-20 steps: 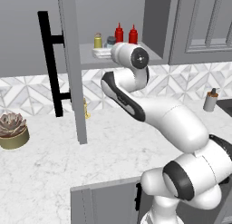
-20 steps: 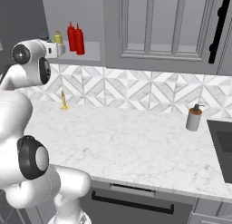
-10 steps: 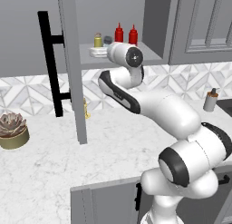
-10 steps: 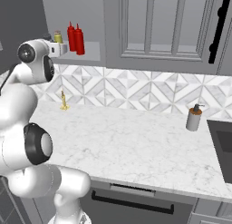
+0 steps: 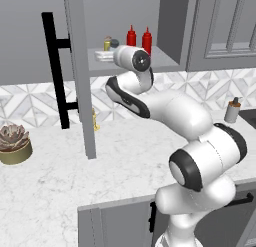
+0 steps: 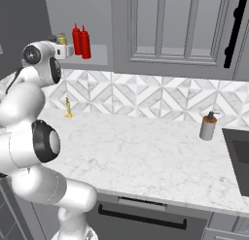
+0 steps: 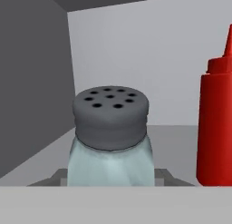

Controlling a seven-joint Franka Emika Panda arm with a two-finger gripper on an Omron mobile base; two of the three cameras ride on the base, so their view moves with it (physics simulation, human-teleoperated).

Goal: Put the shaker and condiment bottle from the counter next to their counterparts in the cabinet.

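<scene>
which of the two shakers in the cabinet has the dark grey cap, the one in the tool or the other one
The pale blue-grey shaker gripped in the tool has the dark grey cap with holes. The other, the yellow shaker farther back on the shelf, has a metallic cap.

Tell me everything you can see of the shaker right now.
The shaker is squat, with a pale blue-grey translucent-looking body and a dark grey domed cap pierced by small holes. It stands upright inside the cabinet, over the shelf, gripped between the shut jaws. A red bottle stands to its right, apart from it.
</scene>
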